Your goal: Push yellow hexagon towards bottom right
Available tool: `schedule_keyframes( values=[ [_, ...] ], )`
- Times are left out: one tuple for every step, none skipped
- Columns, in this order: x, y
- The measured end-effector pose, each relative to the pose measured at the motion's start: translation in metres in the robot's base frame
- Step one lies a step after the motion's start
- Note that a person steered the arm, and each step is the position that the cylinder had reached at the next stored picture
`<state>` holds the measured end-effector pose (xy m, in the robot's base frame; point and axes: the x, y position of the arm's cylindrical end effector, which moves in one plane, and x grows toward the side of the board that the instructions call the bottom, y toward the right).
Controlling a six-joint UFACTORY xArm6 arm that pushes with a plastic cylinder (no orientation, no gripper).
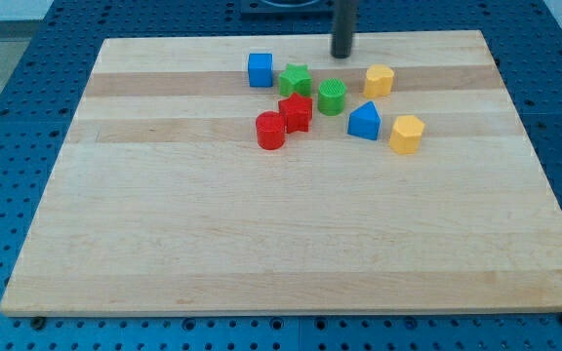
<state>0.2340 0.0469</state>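
Two yellow blocks lie at the right of the cluster. The lower one (407,134) looks like the yellow hexagon. It sits just right of the blue triangular block (364,121). The upper yellow block (379,80) has a rounder shape that I cannot make out. My tip (343,56) rests on the board near its top edge. It is above the green cylinder (332,96) and left of the upper yellow block, touching no block. It is well up and left of the yellow hexagon.
A blue cube (260,69), a green star (296,79), a red star (296,113) and a red cylinder (270,130) form the cluster's left part. The wooden board (281,244) lies on a blue perforated table.
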Motion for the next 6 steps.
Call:
schedule_keyframes(
  values=[
    [0.001, -0.047],
    [0.033, -0.079],
    [0.080, -0.106],
    [0.127, -0.117],
    [0.159, -0.099],
    [0.156, -0.068]
  ],
)
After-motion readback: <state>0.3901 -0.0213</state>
